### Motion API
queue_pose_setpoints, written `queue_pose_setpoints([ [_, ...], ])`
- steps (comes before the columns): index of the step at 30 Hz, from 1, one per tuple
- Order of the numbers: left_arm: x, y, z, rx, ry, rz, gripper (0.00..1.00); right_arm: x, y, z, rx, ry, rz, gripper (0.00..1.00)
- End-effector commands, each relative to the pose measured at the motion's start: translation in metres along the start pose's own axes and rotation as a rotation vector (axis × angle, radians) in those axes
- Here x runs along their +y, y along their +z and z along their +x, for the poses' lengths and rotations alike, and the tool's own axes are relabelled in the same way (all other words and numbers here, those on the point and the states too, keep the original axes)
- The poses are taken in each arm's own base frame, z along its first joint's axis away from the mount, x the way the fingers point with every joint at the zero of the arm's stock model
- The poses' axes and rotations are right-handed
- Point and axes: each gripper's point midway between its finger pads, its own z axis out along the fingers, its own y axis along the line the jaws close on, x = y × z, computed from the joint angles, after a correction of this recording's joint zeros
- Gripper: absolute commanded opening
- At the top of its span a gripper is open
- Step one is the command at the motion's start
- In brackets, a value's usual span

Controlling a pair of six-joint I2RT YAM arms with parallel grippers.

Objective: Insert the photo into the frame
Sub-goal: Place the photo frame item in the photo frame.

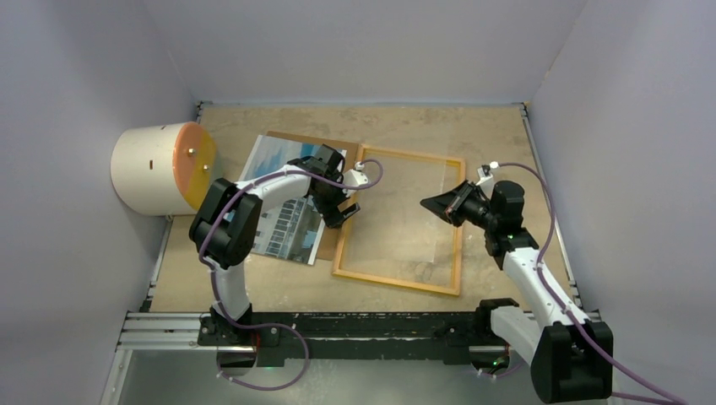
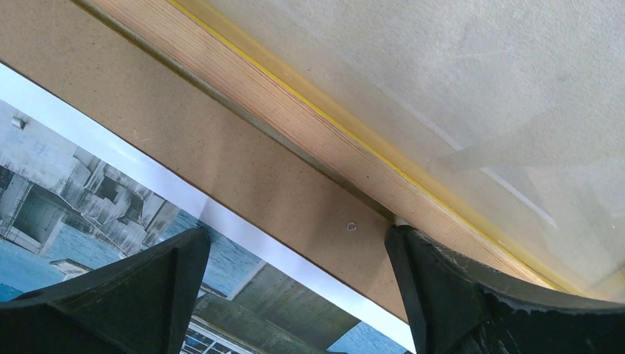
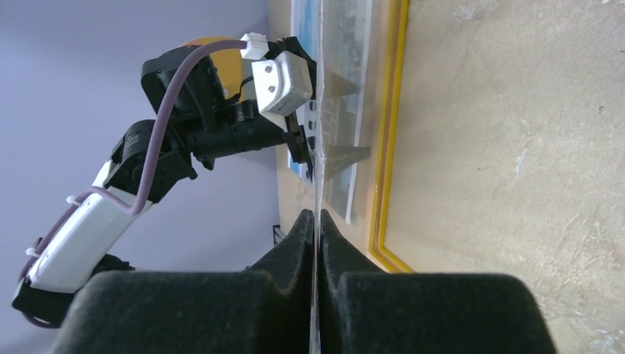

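Observation:
The frame [image 1: 397, 283] lies flat mid-table, its wood back up and yellow showing at the inner edge [image 2: 309, 125]. The photo [image 1: 283, 224] lies left of it on the brown backing board [image 1: 295, 139]. My left gripper [image 1: 338, 207] is open, low over the board's bare strip [image 2: 243, 169]; one finger is over the photo [image 2: 88, 192], the other against the frame's left rail. My right gripper [image 1: 435, 205] is shut on the right edge of the clear pane [image 3: 318, 147], which is seen edge-on above the frame [image 3: 390, 110].
A white cylinder with an orange face [image 1: 160, 169] lies at the far left. Grey walls close the table on three sides. A black rail [image 1: 355, 325] runs along the near edge.

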Motion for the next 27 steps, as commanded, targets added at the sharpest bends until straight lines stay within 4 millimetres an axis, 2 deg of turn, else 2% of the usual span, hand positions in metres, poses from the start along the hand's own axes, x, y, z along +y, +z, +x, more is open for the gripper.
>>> queue_pose_setpoints([
  [1,-0.018,-0.002,-0.01,-0.057,0.016,0.058,1.0,-0.009,-0.001,0.009,0.058,-0.076,0.062,0.04],
  [8,-0.016,-0.004,-0.009,-0.057,0.018,0.048,1.0,-0.03,0.001,0.008,0.075,-0.14,0.138,0.24],
  [18,-0.013,-0.006,-0.009,-0.059,0.026,0.035,1.0,-0.061,-0.002,0.005,0.088,-0.189,0.29,0.81],
  [23,-0.013,-0.006,-0.009,-0.059,0.026,0.033,1.0,-0.075,-0.001,-0.006,0.068,-0.237,0.365,0.97],
  [27,-0.012,-0.007,-0.009,-0.06,0.026,0.029,1.0,-0.089,-0.006,-0.014,0.061,-0.26,0.461,0.99],
])
